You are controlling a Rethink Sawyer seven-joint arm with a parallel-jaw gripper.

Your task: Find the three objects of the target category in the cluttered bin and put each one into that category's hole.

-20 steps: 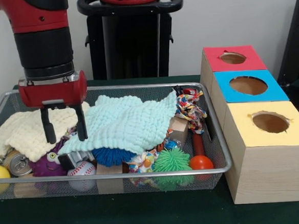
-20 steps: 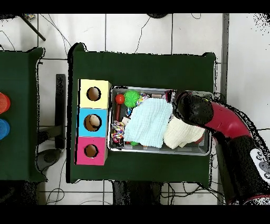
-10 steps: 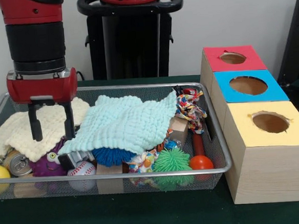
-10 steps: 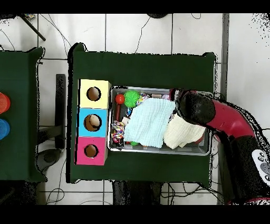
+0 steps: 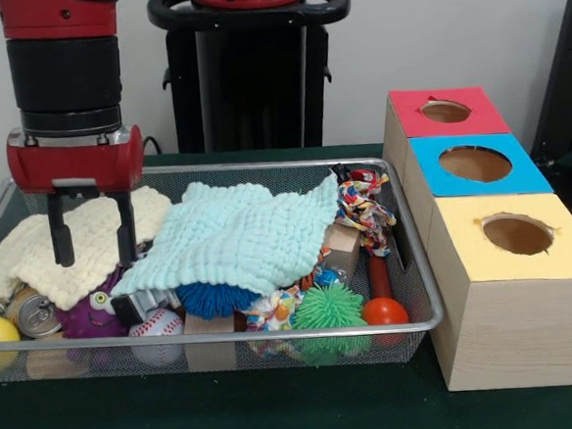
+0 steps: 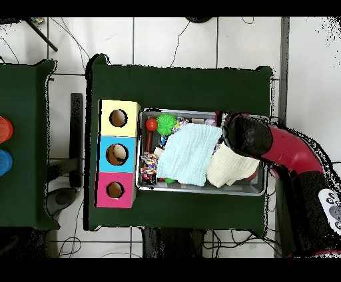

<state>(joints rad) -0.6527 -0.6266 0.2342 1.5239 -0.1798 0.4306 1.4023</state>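
Front view: the gripper [image 5: 90,238] hangs with its two fingers parted and nothing between them, over the cream cloth [image 5: 67,244] at the bin's left end.
Change: across the last second it has slid from the edge of the mint cloth [image 5: 239,237] toward the bin's corner and risen slightly — now it has almost stopped.
Bin contents: the wire bin [image 5: 263,167] holds a can [image 5: 33,311], a purple toy [image 5: 92,312], a baseball [image 5: 157,336], a blue spiky ball [image 5: 213,298], a green spiky ball [image 5: 327,308], a rope toy [image 5: 364,209].
Holes: the red box [image 5: 446,113], blue box [image 5: 474,164] and yellow box [image 5: 515,233] stand beside the bin; in the overhead view the blue box's hole possibly holds something pale.
Meaning: nothing is picked — likely it is lining up to grasp the cream cloth and uncover what lies beneath.
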